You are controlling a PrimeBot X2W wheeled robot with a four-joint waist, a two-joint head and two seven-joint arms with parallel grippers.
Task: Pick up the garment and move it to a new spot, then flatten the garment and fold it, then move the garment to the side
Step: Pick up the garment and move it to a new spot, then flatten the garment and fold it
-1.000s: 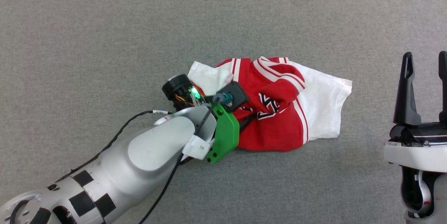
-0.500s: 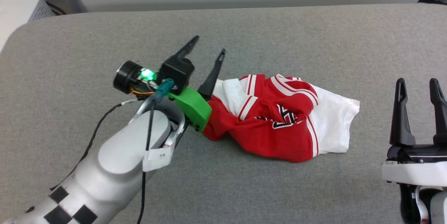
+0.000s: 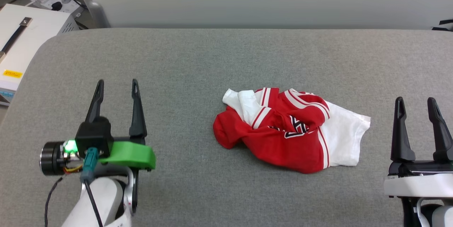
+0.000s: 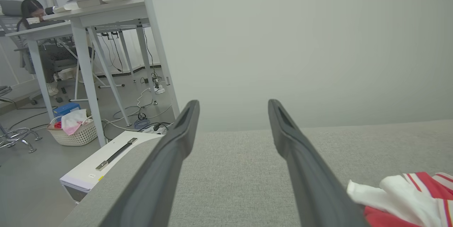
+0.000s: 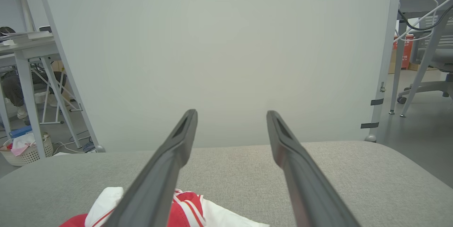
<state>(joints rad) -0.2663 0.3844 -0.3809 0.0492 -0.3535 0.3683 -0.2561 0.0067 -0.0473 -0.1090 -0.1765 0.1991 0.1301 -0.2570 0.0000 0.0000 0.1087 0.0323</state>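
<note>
Red and white cloth lay heaped near the middle of a grey fabric-covered table: the crumpled red jersey-style garment with white sleeves and striped trim, its black lettering bunched in the folds. The left gripper stood well apart at its left and the right gripper near its white sleeve at the right. Both had their long dark fingers spread wide and held nothing. Flanking the heap this way probably suited taking opposite edges to pull it flat, as flattening was not yet done.
</note>
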